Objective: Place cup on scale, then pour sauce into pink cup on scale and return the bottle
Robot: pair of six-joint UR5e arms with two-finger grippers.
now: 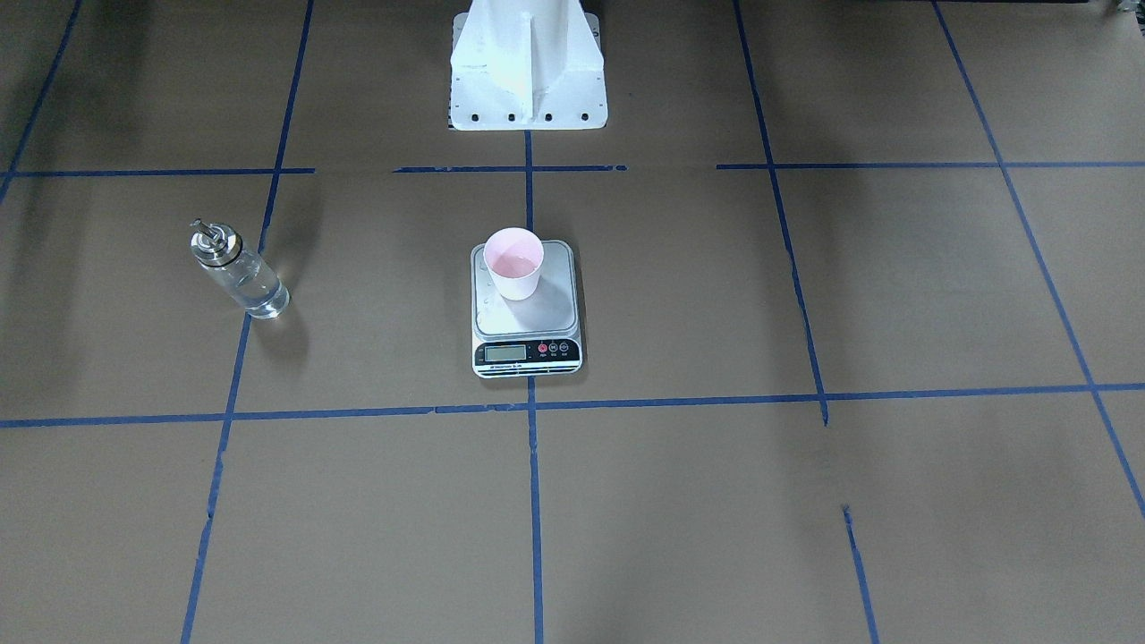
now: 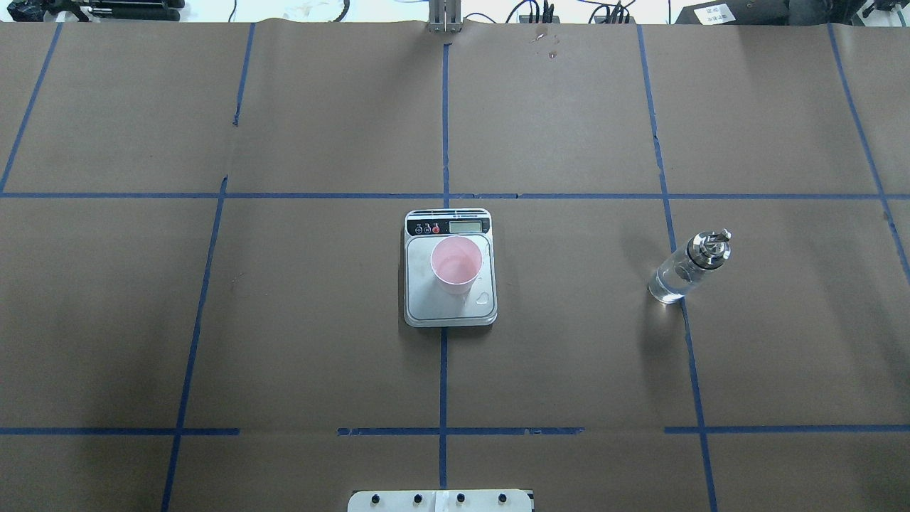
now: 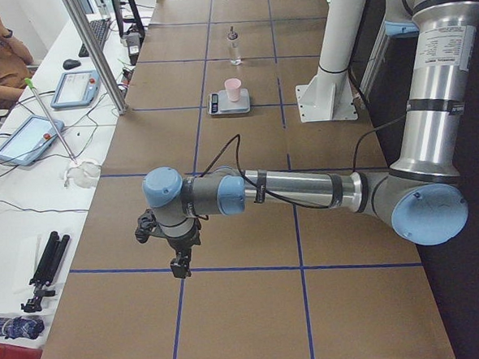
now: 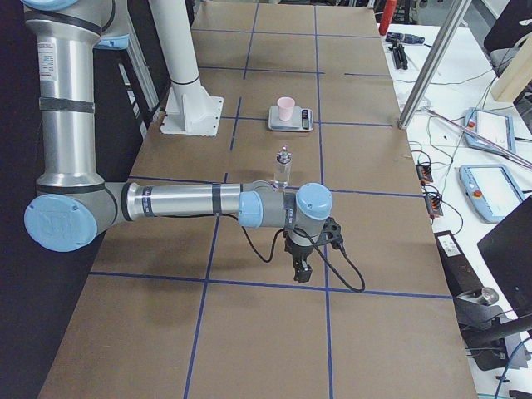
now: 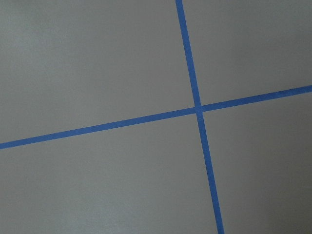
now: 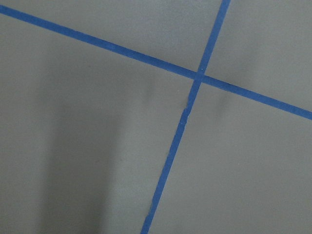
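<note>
The left arm [image 3: 297,191] stretches out level, elbow low and bent, ending well off to the robot's left of the scale [image 3: 228,104]. Its wrist turns down, so the left gripper [image 3: 180,264] points straight downward; whether its jaws are parted cannot be told. The right arm [image 4: 183,202] mirrors this pose well off the scale's other side. The right gripper [image 4: 301,268] also points down, its state equally unreadable.
</note>
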